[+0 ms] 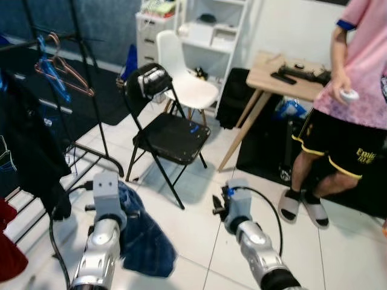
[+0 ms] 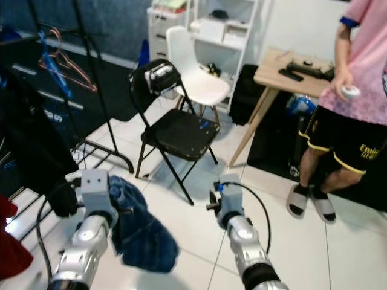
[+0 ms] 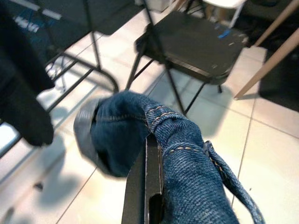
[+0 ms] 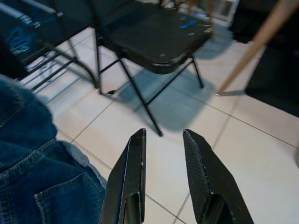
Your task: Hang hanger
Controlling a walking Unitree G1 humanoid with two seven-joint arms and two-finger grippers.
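Blue denim jeans hung bunched and draped from the left claw, whose black fingers were pressed together on the fabric, held above the white tiled floor. A grey curved piece, possibly a hanger, showed at the denim's folded edge, too blurred to tell. To the robot's left stood a black rack with copper and blue hangers hooked on its rail.
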